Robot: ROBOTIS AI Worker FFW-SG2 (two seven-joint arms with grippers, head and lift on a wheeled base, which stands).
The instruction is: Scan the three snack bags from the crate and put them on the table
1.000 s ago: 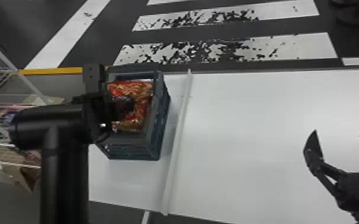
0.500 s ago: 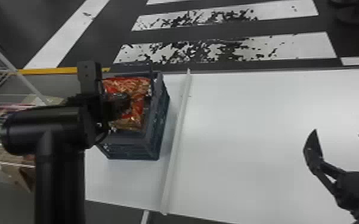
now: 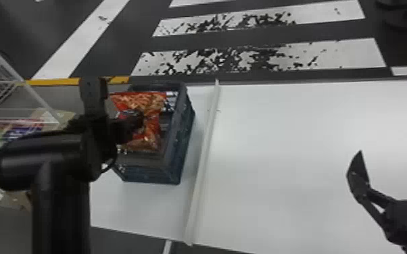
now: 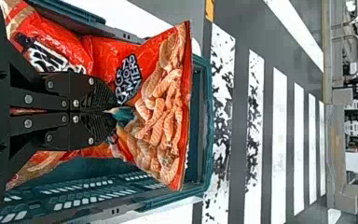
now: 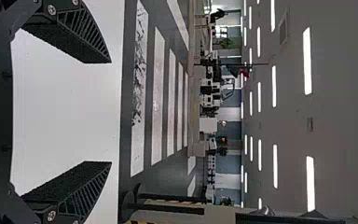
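- Head view: we see the blue-grey crate (image 3: 179, 148) on the white table (image 3: 307, 162), beside a pale rail (image 3: 203, 162); the red-and-orange snack bag (image 3: 150, 101) is at its mouth, gripped by the left gripper (image 3: 138, 121). A wire rack (image 3: 40, 104) bearing packages stands at the left.
- Head view, right side: we note the right gripper (image 3: 387, 155) over the table, its fingers spread and holding nothing.
- Left wrist view: we find the fingers clenched on a fold of the snack bag, whose face bears pale lettering on a dark patch. More red packaging (image 4: 72, 44), also lettered, shows at the crate; whether it is part of the gripped bag or something that bag is lifted off we cannot tell.
- Right wrist view: between the parted fingers we see white tabletop; beyond lie a striped floor (image 5: 157, 93) and ceiling lights (image 5: 307, 60).
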